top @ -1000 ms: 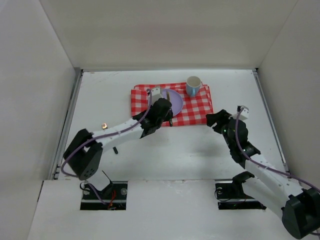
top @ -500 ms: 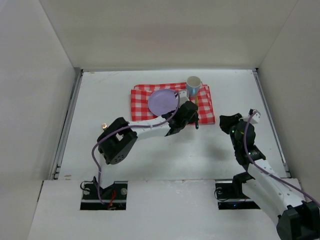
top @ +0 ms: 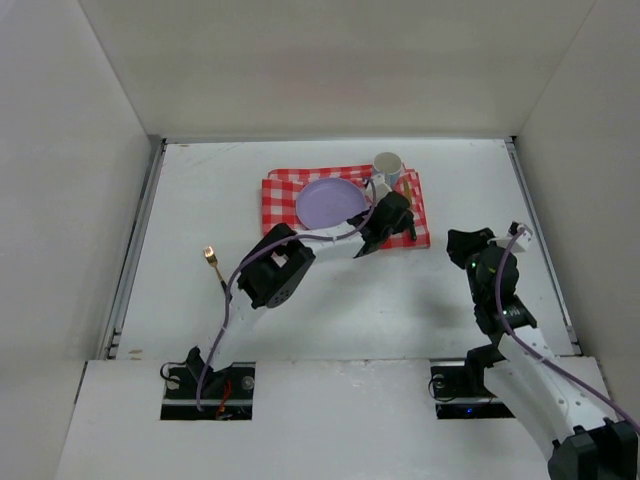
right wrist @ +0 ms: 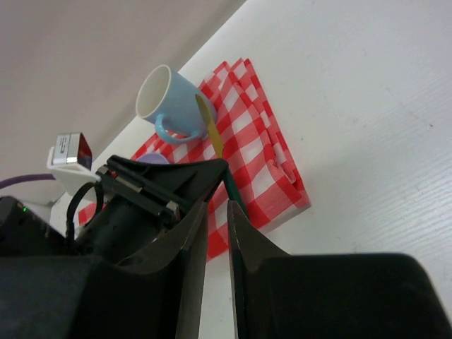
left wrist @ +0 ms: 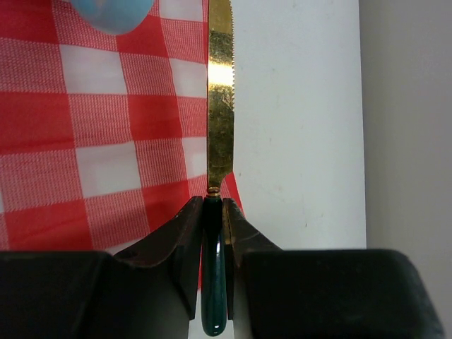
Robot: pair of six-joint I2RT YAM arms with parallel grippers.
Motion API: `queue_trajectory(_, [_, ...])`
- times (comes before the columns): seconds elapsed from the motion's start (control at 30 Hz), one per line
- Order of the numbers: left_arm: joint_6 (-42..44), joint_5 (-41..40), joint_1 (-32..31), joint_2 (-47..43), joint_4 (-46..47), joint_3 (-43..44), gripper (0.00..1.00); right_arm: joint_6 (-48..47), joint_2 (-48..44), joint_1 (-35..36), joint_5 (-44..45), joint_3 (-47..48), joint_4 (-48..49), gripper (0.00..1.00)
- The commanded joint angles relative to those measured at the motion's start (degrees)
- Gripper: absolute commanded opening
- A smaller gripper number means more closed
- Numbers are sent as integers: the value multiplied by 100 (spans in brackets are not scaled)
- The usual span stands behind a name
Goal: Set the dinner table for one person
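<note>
I see the desk as the large white surface that fills the middle of the top view, with thin metal rails along its left and right sides and white walls around it. On its far half lies a red-and-white checked cloth, and on this cloth rest a purple plate and, at the far right corner, a blue mug that stands upright. The left arm reaches across to the right part of the cloth, just right of the plate and near the mug. The left jaws are clamped on the dark green handle of a knife. In the left wrist view its gold, serrated blade points away from the jaws and runs along the right edge of the cloth, with the bare white desk beside it. I cannot tell if the blade touches the cloth. The right arm is over the bare desk to the right of the cloth, apart from it. The right jaws are nearly together, with only a narrow gap, and nothing is between them. Well apart, on the left side of the desk, lies a small gold-headed utensil; I cannot tell its kind.
</note>
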Motion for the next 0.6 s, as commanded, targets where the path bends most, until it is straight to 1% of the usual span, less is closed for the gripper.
queue_trajectory(0.0, [-205,36,92,179,333,617,1,25,108,-14,46,-46,143,23])
queue_trajectory(0.1, [-204,-60,136,364,333,855,1,16,187,-14,-103,-19,187,23])
queue_trajectory(0.2, [-213,-174,162,487,333,987,2,7,170,-14,-42,-28,196,24])
queue_trajectory(0.37, [-213,-96,224,725,254,1215,4,7,152,-14,-86,-28,213,25])
queue_trajectory(0.57, [-283,-69,241,804,236,1111,9,16,100,-14,-86,-37,213,26])
